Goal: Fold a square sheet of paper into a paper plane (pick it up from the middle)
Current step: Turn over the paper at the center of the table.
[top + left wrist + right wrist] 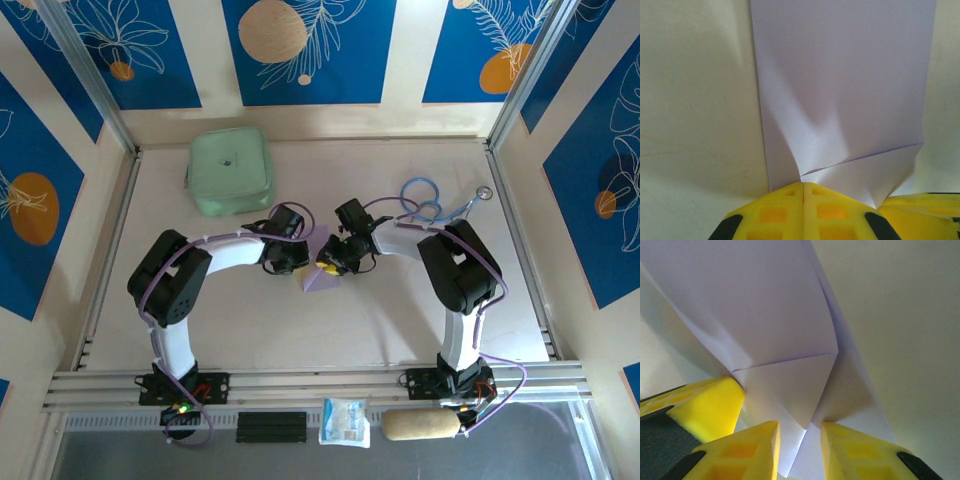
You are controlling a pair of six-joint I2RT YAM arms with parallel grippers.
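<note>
The square sheet of paper (324,281) is pale lilac and partly folded, lying on the table under both grippers near the middle. My left gripper (301,262) has its yellow fingers (785,210) pressed together, and the paper (840,85) fans out from their tips (803,186) with a diagonal crease. My right gripper (331,263) faces it from the right. Its fingertips (800,432) stand apart, with folded layers of the paper (765,310) lying in the gap between them. A left finger (705,407) shows close beside the right gripper's.
A mint-green pouch (231,171) lies at the back left. A blue cable loop (424,199) and a metal ring lie at the back right. A white packet (345,421) and a tan roll (421,424) sit beyond the near rail.
</note>
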